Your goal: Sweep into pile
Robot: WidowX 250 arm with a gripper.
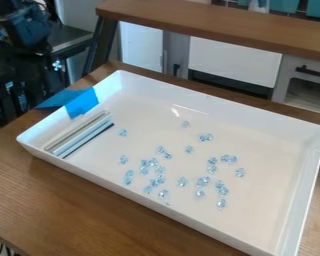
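Observation:
A large white tray [136, 188] with raised walls holds several small clear, bluish pieces. They lie scattered over its middle, with a denser cluster of pieces [152, 163] left of centre and others [219, 187] toward the right. One piece [123, 132] rests farther left, and another [185, 124] is near the back. A long, pale, ridged bar with a dark edge [82, 134] lies at a slant along the tray's left wall, apart from the pieces. Blue tape [82, 103] is stuck over the left wall just behind the bar.
The tray stands on a brown wooden table [76, 200]. Behind it runs a raised wooden shelf [223, 25] above white and grey cabinet fronts [233, 57]. Dark equipment [26, 27] stands at the upper left, beyond the table edge.

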